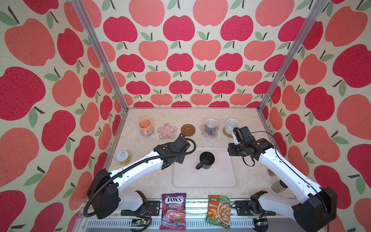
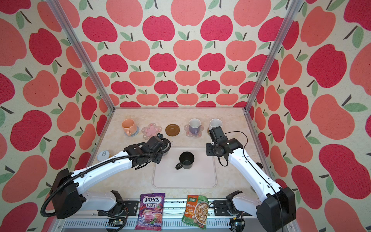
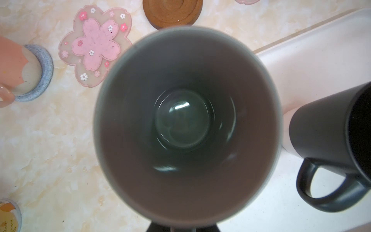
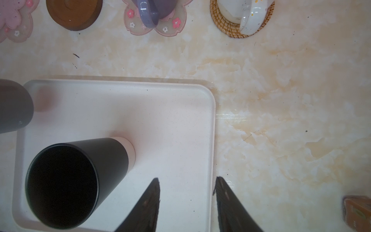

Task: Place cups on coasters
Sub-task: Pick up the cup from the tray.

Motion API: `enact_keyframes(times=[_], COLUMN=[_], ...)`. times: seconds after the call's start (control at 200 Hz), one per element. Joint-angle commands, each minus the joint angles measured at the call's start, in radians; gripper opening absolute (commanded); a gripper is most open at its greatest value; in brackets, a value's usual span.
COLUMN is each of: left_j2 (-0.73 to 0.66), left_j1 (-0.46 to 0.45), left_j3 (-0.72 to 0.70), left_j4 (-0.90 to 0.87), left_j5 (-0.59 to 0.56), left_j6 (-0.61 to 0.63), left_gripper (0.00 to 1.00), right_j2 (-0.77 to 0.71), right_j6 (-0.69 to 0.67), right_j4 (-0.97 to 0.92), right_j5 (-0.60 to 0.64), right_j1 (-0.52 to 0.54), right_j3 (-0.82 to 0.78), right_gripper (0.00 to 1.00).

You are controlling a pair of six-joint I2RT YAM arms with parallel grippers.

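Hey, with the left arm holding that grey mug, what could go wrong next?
The grey mug fills the left wrist view, hiding what lies beneath, so it may land off-centre on the free flower coaster or brown coaster. The left gripper holds it from one side only, so it could tilt.

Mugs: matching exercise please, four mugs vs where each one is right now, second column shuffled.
1. peach-orange handled mug
2. lavender handled mug
3. black handled mug
4. tall grey mug

A. on the pale rectangular tray
B. held by the left gripper
C. on the blue-grey woven round coaster
D. on a pink flower-shaped coaster

Pairs: 1-C, 2-D, 3-A, 4-B
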Motion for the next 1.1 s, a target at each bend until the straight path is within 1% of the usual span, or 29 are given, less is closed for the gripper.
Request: enact_keyframes(times=[0.0, 0.26, 0.455, 0.71, 0.84, 1.091], left_j2=[-0.026, -0.018, 0.013, 0.112, 0.164, 0.247], left_j1=[0.038, 0.144, 0.221, 0.305, 0.354, 0.405], left_j3=[0.033, 0.027, 0.045, 0.124, 0.163, 0.225], left_j4=[0.063, 0.102, 0.166, 0.224, 0.245, 0.263], left_j5=[-0.027, -0.005, 0.01, 0.041, 0.077, 0.124], left_j6=[0.023, 0.061, 0.105, 0.176, 0.187, 0.206], left_gripper=[0.0, 0.0, 0.0, 0.0, 0.0, 0.0], right_j2=[-0.001, 0.014, 0.034, 0.054, 0.061, 0.088], right_j6=[0.005, -0.003, -0.014, -0.025, -0.03, -0.037], right_j4=[-0.017, -0.016, -0.016, -0.021, -0.024, -0.031], right_j5=[0.015, 0.023, 0.028, 0.035, 0.039, 0.043], right_j1=[0.005, 0.004, 0.005, 0.005, 0.005, 0.005], right_j3=[0.009, 0.006, 0.021, 0.038, 0.044, 0.064], right_gripper=[0.48, 0.48, 0.48, 0.48, 0.48, 0.48])
